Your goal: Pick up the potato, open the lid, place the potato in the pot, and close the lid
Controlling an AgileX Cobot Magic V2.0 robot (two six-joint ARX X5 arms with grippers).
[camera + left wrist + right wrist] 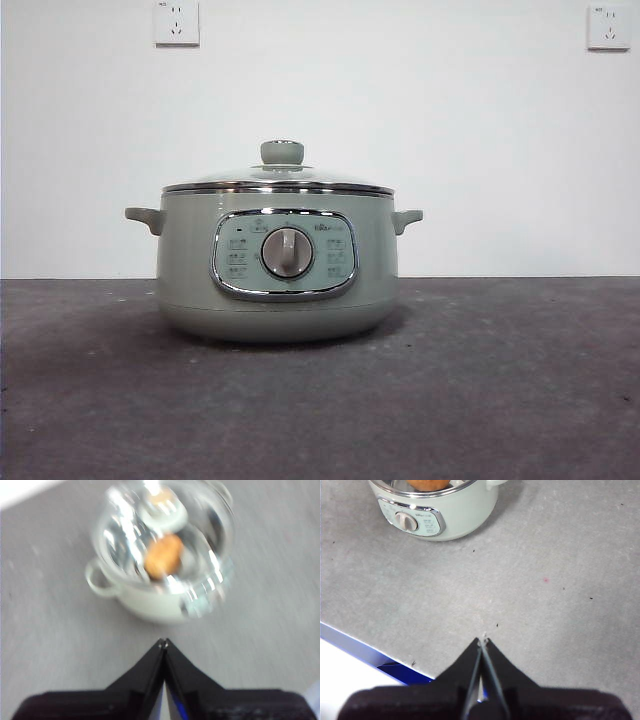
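The sage-green pot stands in the middle of the grey table, its dial panel facing the front view. The glass lid with its green knob sits on the pot. The orange-brown potato lies inside the pot under the lid, blurred in the left wrist view; its edge also shows in the right wrist view. My left gripper is shut and empty, above the table away from the pot. My right gripper is shut and empty near the table's edge, far from the pot.
Two wall sockets sit high on the white wall behind. The table's edge with a blue strip shows close to my right gripper. Neither arm shows in the front view.
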